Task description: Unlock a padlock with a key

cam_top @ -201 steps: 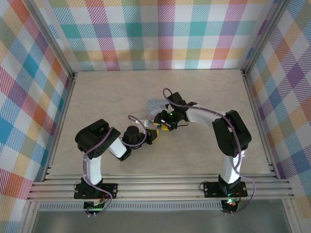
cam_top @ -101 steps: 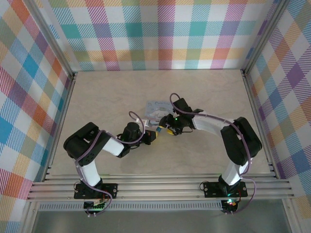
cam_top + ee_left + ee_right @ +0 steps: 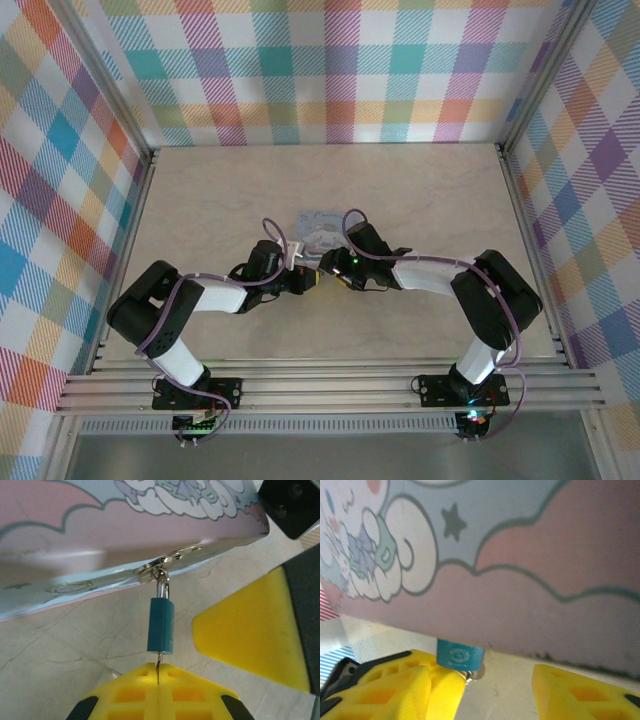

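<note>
Pale tabletop (image 3: pixel 200 200): one tin (image 3: pixel 100 540), one padlock (image 3: pixel 160 626), one key (image 3: pixel 158 662) pinched by left pincer (image 3: pixel 157 674); right pincer (image 3: pixel 482 686) gapes.

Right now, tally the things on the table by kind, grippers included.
tin: 1
padlock: 1, hanging from the tin's hasp
key: 1, only its thin blade shows, at the padlock's underside
grippers: 2, the left gripper shut on the key, the right gripper open beside the padlock
Total: 5
</note>
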